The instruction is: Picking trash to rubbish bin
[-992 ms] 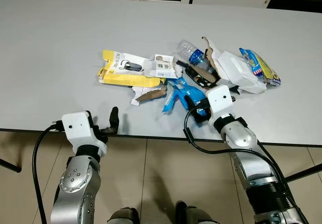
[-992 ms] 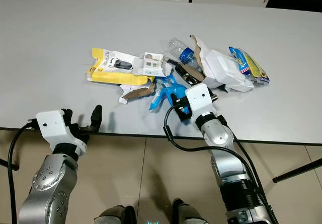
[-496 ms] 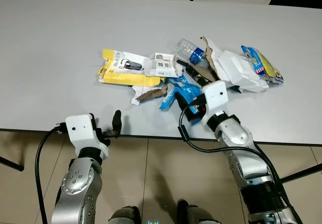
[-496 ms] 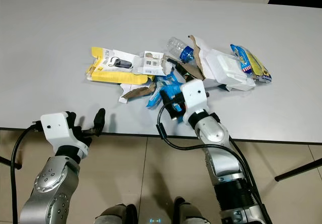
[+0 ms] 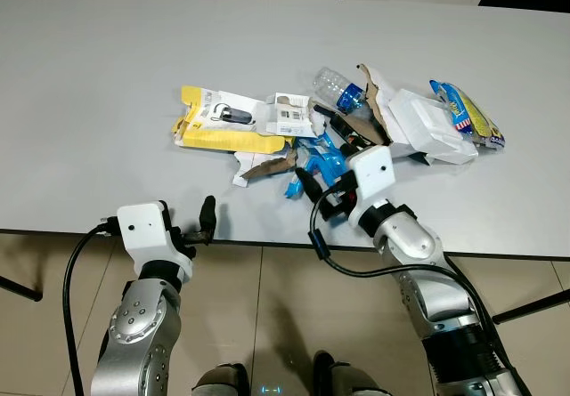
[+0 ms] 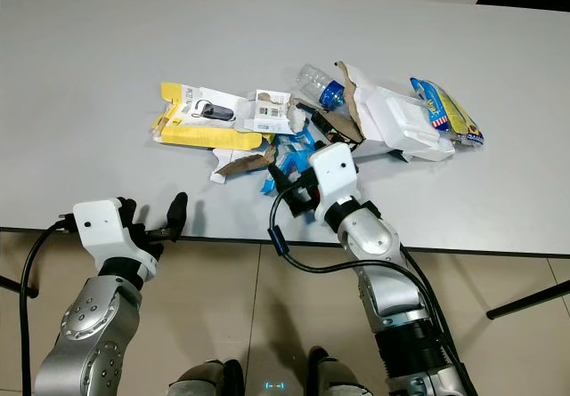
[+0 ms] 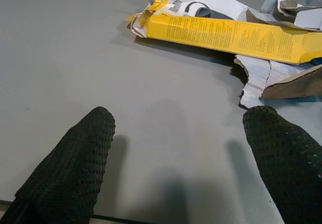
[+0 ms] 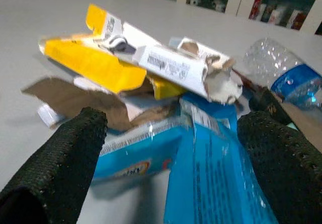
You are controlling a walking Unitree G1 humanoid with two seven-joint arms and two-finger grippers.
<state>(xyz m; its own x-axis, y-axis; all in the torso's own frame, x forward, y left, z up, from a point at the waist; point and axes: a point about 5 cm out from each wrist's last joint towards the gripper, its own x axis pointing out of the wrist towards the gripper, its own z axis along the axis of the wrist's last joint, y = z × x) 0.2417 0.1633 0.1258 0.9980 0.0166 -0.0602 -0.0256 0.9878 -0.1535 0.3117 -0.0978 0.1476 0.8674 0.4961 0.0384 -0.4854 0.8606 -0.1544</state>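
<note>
Left eye view: the blue wrapper (image 5: pixel 322 166) is lying near the middle of the frame, at the near edge of a heap of trash on the grey table (image 5: pixel 98 76). The right gripper (image 5: pixel 313 188) is reaching into it from the lower right, its black fingers spread apart on either side of the wrapper's lower end and closing on nothing yet. In the right wrist view the two fingertips (image 8: pixel 65 156) are standing wide, with the blue wrapper (image 8: pixel 211 178) lying between them.

Just to the left of the wrapper a torn piece of brown cardboard (image 5: pixel 265 165) is resting, and beyond that a flattened yellow box (image 5: pixel 221 125) is lying left of centre. A small white carton (image 5: pixel 291 116) is sitting above the wrapper, touching the yellow box. A clear plastic bottle (image 5: pixel 337 87) with a blue label is lying above centre, beside a crumpled white package (image 5: pixel 426 131) towards the right. A snack bag (image 5: pixel 467 113) in blue and yellow is lying at the far right of the heap.

The left gripper (image 5: pixel 207 218) is hovering at the lower left, over the table's near edge, well apart from the heap. Its fingers (image 7: pixel 70 168) are spread wide and holding nothing.
</note>
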